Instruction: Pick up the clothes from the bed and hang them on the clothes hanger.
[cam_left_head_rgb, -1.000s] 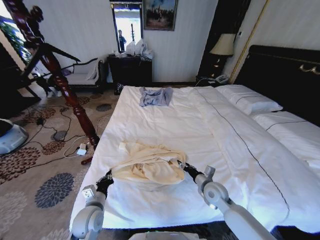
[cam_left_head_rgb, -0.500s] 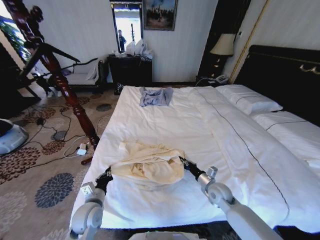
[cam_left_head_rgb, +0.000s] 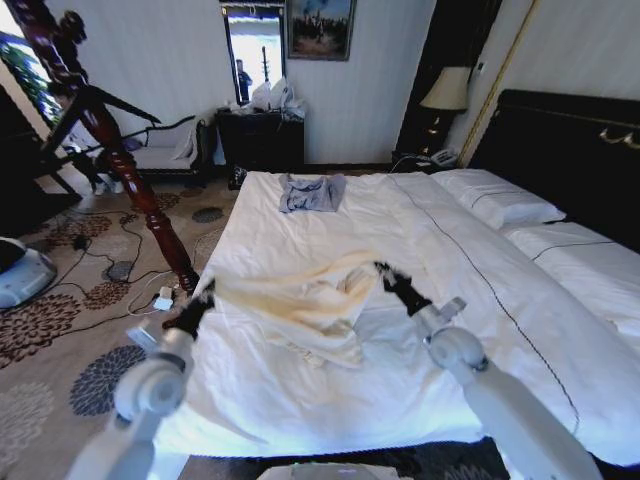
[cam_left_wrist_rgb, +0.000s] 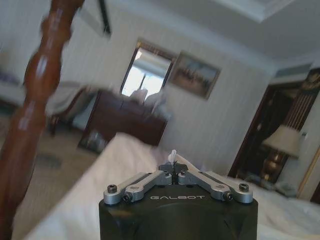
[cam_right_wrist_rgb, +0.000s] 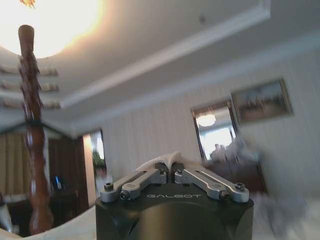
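A: The left gripper (cam_left_head_rgb: 207, 296) is raised above the near left edge of the bed (cam_left_head_rgb: 330, 400), its fingers pinched onto one end of the clothes (cam_left_head_rgb: 305, 300). In its wrist view the left gripper (cam_left_wrist_rgb: 173, 169) has its fingers pressed together with a sliver of pale cloth sticking up between them.

B: And the right gripper (cam_left_head_rgb: 381, 270)?

A: It is raised over the middle of the bed, clamped on the other end of the cream garment. From its wrist camera the right gripper (cam_right_wrist_rgb: 170, 162) has its fingers closed on a fold of pale fabric.

B: So where are the clothes?

A: Stretched between the two grippers in a sagging band, lifted above the white sheet, with the lower part hanging down toward the bedding. I cannot tell whether the lowest fold touches the sheet.

B: What else is there?

A: On the robot's left, beside the bed on the patterned carpet (cam_left_head_rgb: 70, 340), stands the clothes hanger (cam_left_head_rgb: 120, 165), close to the garment. Farther up the bed lies a small grey-blue garment (cam_left_head_rgb: 311, 192), and on the right are the white pillows (cam_left_head_rgb: 498, 200) against the dark headboard (cam_left_head_rgb: 570, 150).
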